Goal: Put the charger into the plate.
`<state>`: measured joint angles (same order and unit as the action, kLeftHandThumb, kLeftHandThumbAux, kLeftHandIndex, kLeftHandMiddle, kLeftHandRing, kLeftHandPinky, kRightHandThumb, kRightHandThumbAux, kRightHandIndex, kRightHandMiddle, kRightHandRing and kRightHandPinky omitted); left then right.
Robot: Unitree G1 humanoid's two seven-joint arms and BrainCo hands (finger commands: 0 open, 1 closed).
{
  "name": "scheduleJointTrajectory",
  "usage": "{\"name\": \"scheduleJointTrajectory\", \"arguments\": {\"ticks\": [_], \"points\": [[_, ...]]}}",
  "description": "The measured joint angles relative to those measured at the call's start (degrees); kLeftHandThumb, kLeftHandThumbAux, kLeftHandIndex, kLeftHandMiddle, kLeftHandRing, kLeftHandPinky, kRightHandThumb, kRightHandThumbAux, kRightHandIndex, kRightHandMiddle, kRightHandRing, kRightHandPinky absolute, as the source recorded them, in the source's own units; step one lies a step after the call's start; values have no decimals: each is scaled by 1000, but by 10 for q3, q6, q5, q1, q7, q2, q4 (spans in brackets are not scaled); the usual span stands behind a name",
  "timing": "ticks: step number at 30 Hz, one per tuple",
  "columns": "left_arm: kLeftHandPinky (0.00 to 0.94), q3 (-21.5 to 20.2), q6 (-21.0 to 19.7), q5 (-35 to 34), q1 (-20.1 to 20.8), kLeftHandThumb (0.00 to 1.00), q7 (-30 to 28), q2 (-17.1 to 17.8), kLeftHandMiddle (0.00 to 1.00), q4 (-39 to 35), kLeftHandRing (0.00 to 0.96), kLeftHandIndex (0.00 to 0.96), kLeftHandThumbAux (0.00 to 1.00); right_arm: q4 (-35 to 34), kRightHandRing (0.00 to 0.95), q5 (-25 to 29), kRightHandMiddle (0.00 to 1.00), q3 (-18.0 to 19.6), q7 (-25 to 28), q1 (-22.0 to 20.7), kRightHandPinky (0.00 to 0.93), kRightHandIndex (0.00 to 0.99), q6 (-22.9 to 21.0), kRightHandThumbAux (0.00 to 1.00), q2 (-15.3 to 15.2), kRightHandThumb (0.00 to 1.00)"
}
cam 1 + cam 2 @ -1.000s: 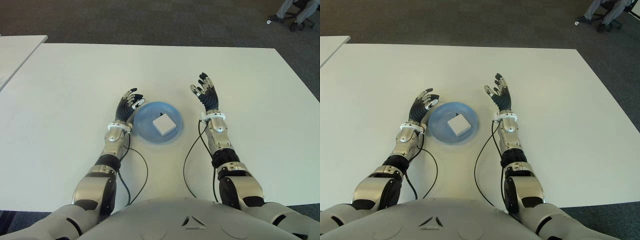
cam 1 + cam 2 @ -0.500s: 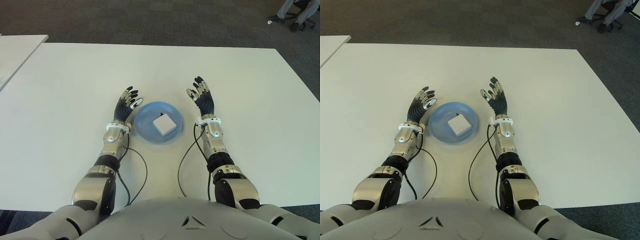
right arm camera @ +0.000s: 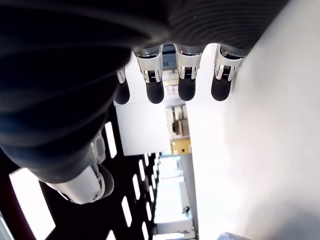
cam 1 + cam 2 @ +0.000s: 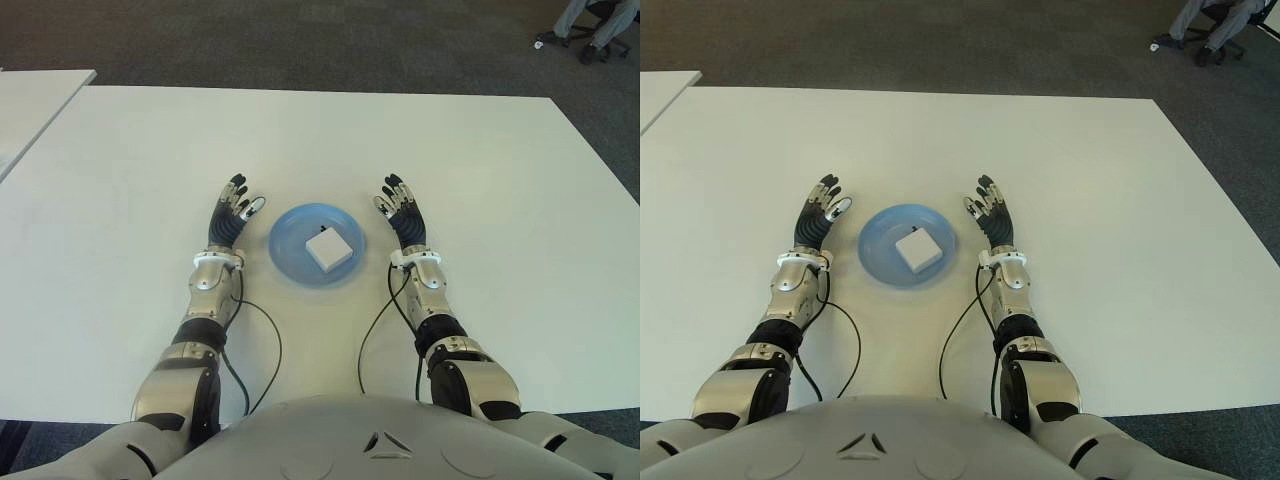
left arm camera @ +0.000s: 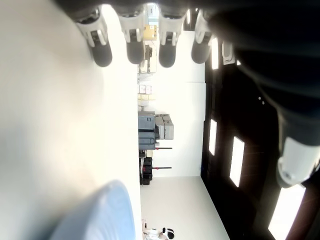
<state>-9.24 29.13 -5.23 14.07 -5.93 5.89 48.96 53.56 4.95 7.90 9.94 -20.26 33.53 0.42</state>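
one charger [image 4: 328,249] in plate [image 4: 288,232] — left hand [image 4: 229,218], right hand [image 4: 402,216] flanking, fingers spread

You are looking down on a broad white rectangular table [image 4: 300,130] with a smooth matte top, evenly lit. Beyond its far edge and along its right side lies dark grey carpeted floor [image 4: 300,40]. To your far left, the corner of a second white table [image 4: 30,100] shows, set apart by a narrow strip of carpet. At the top right corner, a seated person's grey-trousered legs [image 4: 585,20] show beside a black chair base [image 4: 612,10].
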Motion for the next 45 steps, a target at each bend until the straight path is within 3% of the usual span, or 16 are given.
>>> {"name": "scheduleJointTrajectory", "arguments": {"ticks": [45], "points": [[15,-16,-23,-26,-53,0,0,-3,71,-82,42,5,569,3,42,-6,68,-12,22,-1,45,30,-23,645,-24,0]]}}
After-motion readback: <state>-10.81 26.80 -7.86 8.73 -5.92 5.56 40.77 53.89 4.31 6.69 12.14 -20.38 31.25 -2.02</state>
